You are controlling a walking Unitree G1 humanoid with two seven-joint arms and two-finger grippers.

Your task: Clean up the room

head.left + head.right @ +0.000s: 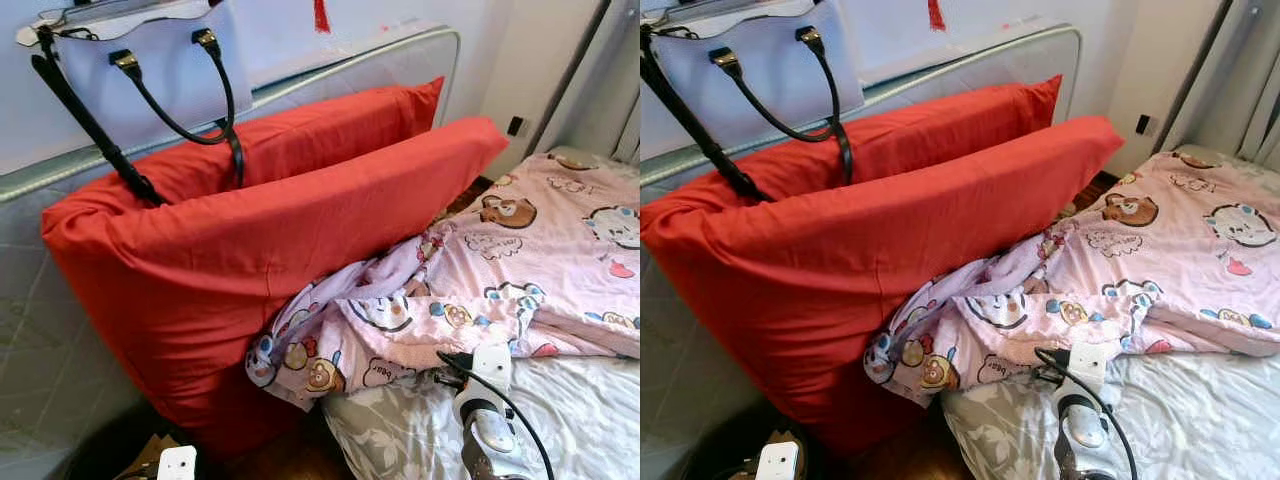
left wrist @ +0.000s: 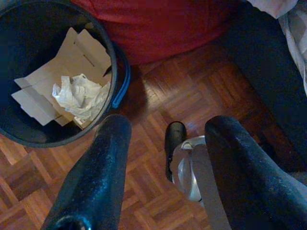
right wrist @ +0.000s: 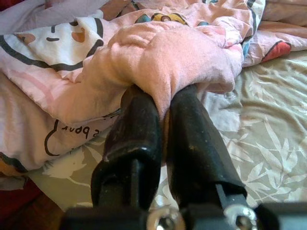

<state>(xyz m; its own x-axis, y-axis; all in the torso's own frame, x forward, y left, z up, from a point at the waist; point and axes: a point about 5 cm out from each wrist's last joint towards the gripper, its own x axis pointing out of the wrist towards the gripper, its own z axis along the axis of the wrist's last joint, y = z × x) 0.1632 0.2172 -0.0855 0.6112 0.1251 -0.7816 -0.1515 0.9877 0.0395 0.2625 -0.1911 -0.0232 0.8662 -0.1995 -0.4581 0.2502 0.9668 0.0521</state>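
We note the pink cartoon-print quilt (image 1: 500,280) lying rumpled across the bed, over a grey leaf-patterned sheet (image 1: 590,410), with one bunched corner spilling off the bed edge against the red cushion. The right gripper (image 3: 163,103) sits at that near edge: in the right wrist view its two black fingers (image 3: 139,129) are pressed together on a fold of the quilt, pink fabric pinched between them. In the head views we see the right arm's silver wrist (image 1: 487,420) low at the bed edge, just under the quilt's hem.

A thick red cushion stands upright, folded in two, leaning on a mattress stood up against the wall. A white handbag (image 1: 140,60) with black straps rests on top of the mattress, straps hanging over the cushion.

The left gripper (image 2: 165,143) hangs above parquet floor (image 2: 158,91), fingers spread apart, nothing between them. Near it stands a dark bin (image 2: 53,72) holding flattened cardboard (image 2: 53,81) and crumpled white paper (image 2: 81,96).
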